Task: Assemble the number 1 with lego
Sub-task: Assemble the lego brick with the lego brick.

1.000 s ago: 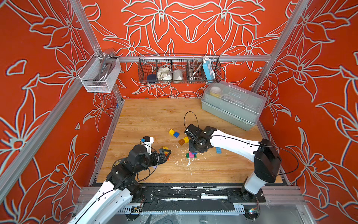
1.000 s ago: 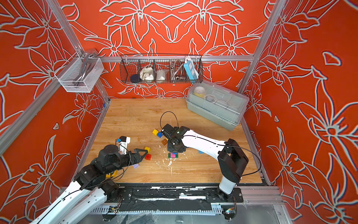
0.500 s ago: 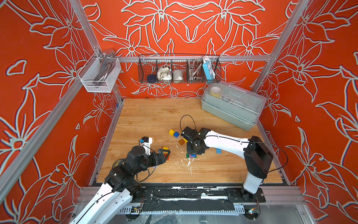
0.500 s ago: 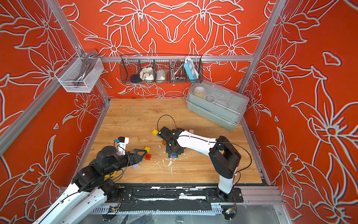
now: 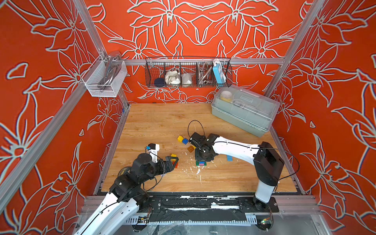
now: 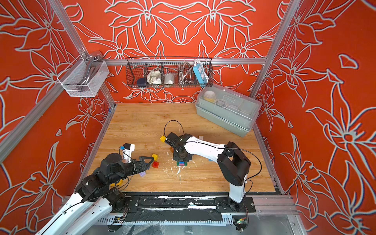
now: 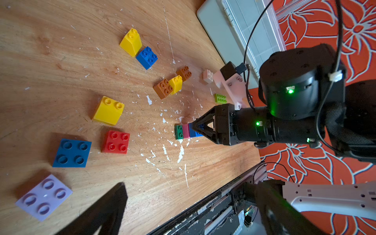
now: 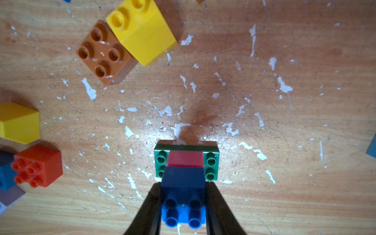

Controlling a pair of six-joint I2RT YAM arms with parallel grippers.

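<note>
Right jaws clamp one blue brick [image 8: 183,179] atop one pink brick [image 8: 185,159].

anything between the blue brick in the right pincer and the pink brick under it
Nothing visible. The right pincer is shut on the blue brick, which sits directly on the pink brick, itself on the green plate.

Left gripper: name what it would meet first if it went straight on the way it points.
Probably the right gripper or the bricks at its tips, ahead of the left gripper; height is unclear, so it might pass above.
</note>
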